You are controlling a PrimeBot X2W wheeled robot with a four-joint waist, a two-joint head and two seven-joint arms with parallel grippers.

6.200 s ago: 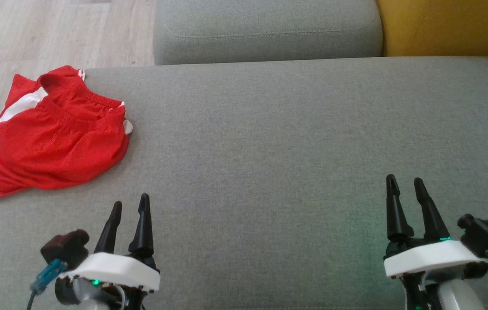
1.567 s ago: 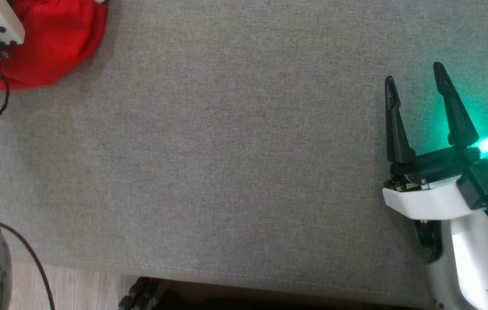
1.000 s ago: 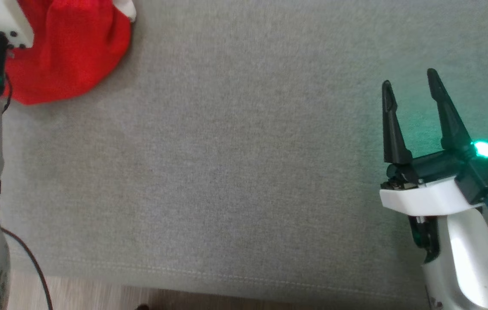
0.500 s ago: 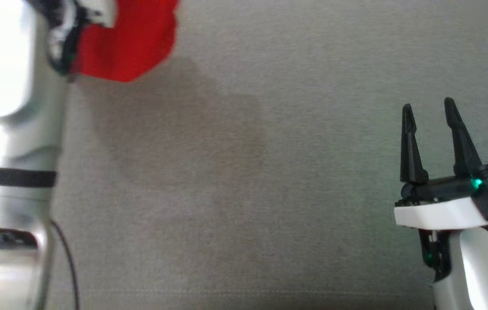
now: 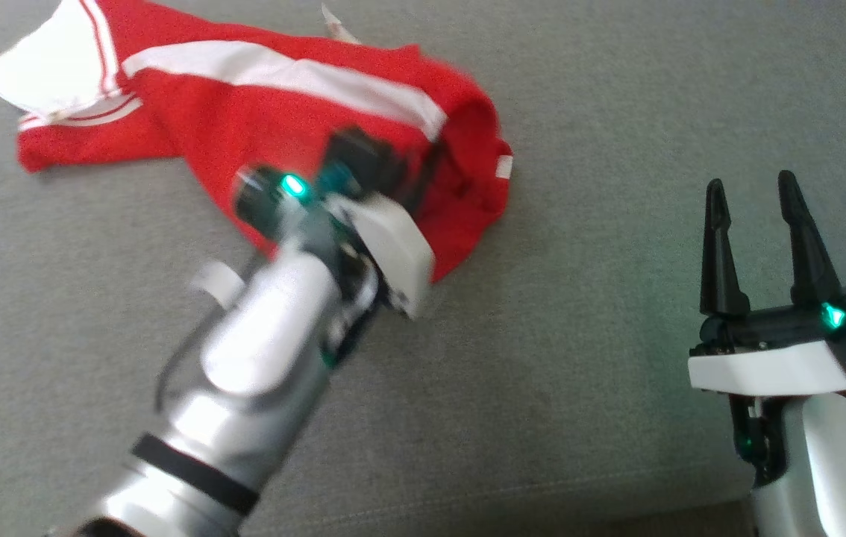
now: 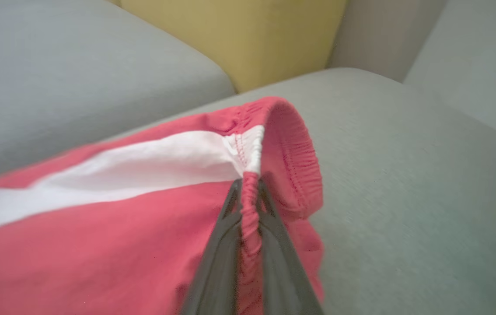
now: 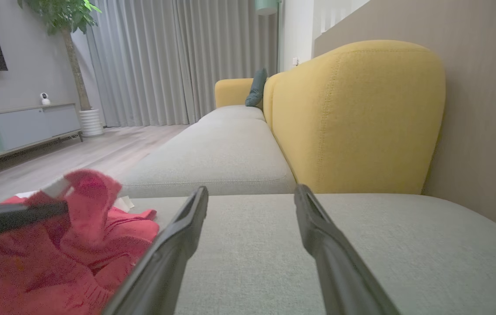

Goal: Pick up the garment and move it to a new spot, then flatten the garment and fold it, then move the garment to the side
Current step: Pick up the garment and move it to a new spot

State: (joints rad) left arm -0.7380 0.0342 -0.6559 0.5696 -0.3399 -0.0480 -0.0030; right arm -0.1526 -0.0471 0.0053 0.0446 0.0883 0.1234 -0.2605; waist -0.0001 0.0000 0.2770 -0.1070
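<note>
My left fingers [image 6: 224, 227] pinch the garment [image 5: 259, 112] by its waistband [image 6: 294, 148]; the cloth runs from there toward ten o'clock. My right fingers [image 5: 718, 253], spread empty, sit off its three o'clock.

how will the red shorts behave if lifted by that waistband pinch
Likely floppy: the red shorts lie in loose folds behind the left hand, so they should sag and drape when lifted. Probably light: a narrow pinch on the gathered waistband holds that end up. The bunched elastic may resist slipping.

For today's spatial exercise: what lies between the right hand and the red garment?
Bare grey cushion, as the head view shows, between right hand and garment.
</note>
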